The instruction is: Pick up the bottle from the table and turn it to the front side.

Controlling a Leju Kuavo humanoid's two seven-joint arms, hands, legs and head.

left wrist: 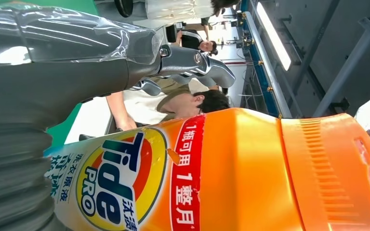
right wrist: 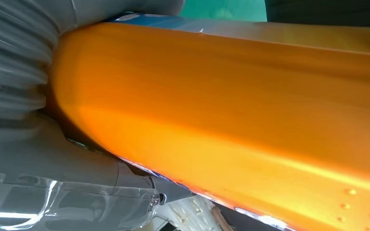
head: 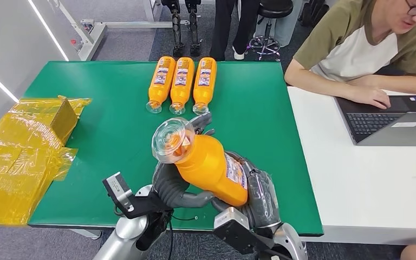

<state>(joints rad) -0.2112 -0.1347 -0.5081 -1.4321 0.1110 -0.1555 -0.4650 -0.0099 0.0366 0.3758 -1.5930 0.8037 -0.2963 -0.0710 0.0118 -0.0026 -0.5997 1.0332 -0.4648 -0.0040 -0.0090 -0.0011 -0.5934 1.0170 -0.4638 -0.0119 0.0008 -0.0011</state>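
The silver left hand is cupped under the orange plastic detergent bottle, held tilted above the green table; the silver right hand clasps its base. The turning step appears underway; next, rotation until the label faces front.

both arms raised together, left hand and right hand closed in a shared grasp

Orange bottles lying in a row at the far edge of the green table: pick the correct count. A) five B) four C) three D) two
C: three orange bottles lie side by side on the green table, clear caps toward the robot, while a fourth bottle is held up by both hands.
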